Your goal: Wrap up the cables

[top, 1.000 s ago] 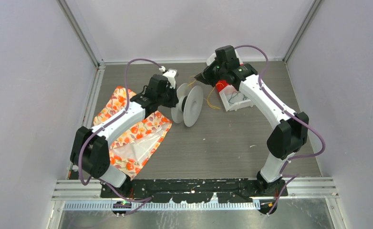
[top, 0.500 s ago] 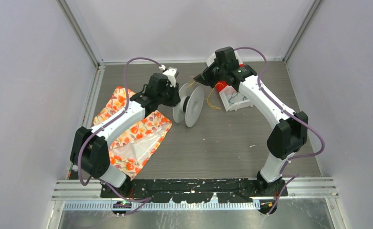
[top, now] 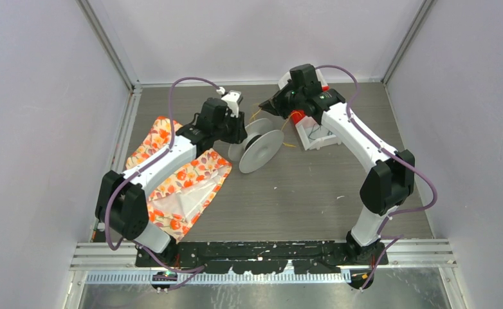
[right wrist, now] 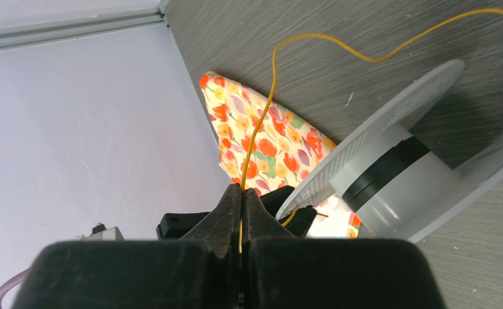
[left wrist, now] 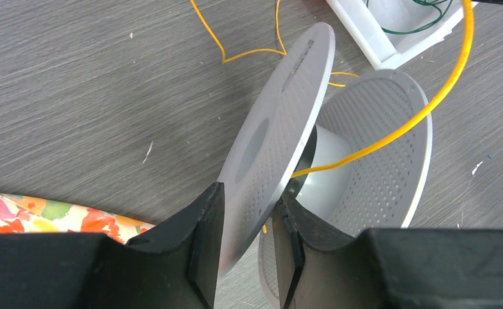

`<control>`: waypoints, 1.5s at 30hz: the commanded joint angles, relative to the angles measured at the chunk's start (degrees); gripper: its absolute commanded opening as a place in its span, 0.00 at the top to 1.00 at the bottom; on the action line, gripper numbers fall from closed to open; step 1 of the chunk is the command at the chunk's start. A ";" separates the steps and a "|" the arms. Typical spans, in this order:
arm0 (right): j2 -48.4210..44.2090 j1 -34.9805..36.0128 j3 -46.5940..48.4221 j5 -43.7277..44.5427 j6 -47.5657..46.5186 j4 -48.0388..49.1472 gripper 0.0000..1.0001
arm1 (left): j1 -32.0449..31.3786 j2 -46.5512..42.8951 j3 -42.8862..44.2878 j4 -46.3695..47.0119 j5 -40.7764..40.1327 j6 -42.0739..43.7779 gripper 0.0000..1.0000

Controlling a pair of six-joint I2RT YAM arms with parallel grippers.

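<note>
A grey plastic spool (top: 260, 145) with perforated flanges lies tilted on the table at centre. My left gripper (top: 238, 134) is opening around its near flange (left wrist: 281, 129), one finger on each side. A thin yellow-orange cable (left wrist: 390, 137) runs from the spool's hub up to my right gripper (top: 267, 106), which is shut on the cable (right wrist: 271, 84) above and behind the spool (right wrist: 397, 174). The loose rest of the yellow cable (top: 289, 143) trails on the table to the right. Thin greenish cables (left wrist: 422, 13) lie in a white tray.
The white tray (top: 316, 135) stands right of the spool under the right arm, with a red object (top: 297, 116) beside it. A floral cloth (top: 178, 180) lies at the left under the left arm. Walls enclose the table on three sides.
The spool has tipped from standing on edge to leaning, with its flanges turned up toward the top camera, still between the fingers of my left gripper. The right gripper has barely moved.
</note>
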 commanded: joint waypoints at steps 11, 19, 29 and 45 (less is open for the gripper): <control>-2.85 -0.41 -2.76 -2.87 3.80 5.54 0.99 | -0.18 -0.29 1.27 0.48 0.45 0.51 0.66; -4.16 -1.25 -4.77 -2.68 4.40 6.19 1.00 | -0.18 -0.56 0.18 1.02 0.43 0.39 0.81; -5.92 -3.13 -7.70 -2.85 5.33 7.41 1.00 | -0.17 -0.04 0.78 0.46 0.42 0.10 0.79; -6.22 -3.85 -9.85 -4.23 6.29 9.08 0.99 | -0.18 0.26 0.66 0.58 0.90 -0.36 0.99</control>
